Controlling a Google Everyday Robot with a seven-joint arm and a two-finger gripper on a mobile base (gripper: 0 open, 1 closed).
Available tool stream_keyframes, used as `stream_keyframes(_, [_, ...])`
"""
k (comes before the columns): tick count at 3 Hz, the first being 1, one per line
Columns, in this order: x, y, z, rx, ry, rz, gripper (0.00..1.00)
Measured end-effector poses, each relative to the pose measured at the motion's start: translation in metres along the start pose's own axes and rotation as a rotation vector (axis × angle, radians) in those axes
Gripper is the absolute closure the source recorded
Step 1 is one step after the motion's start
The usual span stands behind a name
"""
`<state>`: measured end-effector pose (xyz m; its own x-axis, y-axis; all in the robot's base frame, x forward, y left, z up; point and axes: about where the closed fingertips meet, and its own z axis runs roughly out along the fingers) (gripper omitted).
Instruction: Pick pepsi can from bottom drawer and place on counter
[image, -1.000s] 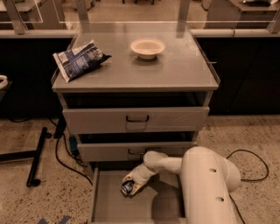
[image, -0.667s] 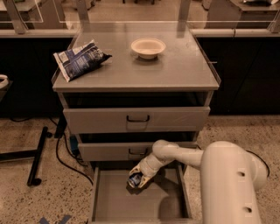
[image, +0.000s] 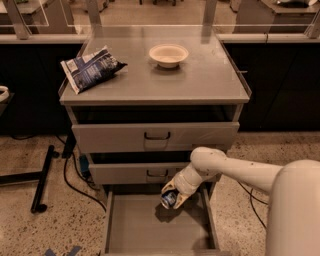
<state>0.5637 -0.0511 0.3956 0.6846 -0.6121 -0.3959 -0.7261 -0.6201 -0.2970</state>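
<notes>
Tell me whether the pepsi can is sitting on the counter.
No, the pepsi can is gripped in the claw over the open bottom drawer, well below the counter that carries the bowl and snack bag.

The gripper (image: 174, 195), hovering over the far, 12 o'clock end of the bottom drawer (image: 131, 231), is clamping the pepsi can (image: 167, 201) and covering most of it. Only the can's lower end is peeking out at the gripper's 7 o'clock, and its markings are showing too small to read. The drawer's front is being cut off by the bottom edge. The arm (image: 240, 169) is running out of view at 4 o'clock. The snack bag (image: 91, 68) is showing print too fine to read. At 9 o'clock, the left edge is cropping a black stand (image: 40, 180).
</notes>
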Motion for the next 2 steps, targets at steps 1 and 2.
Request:
stream_keyframes(1, [-0.024, -0.011, -0.078, -0.01, 0.067, -0.024, 1.0])
stream_keyframes(2, [-0.046, -0.048, -0.159, -0.024, 0.133, -0.057, 1.0])
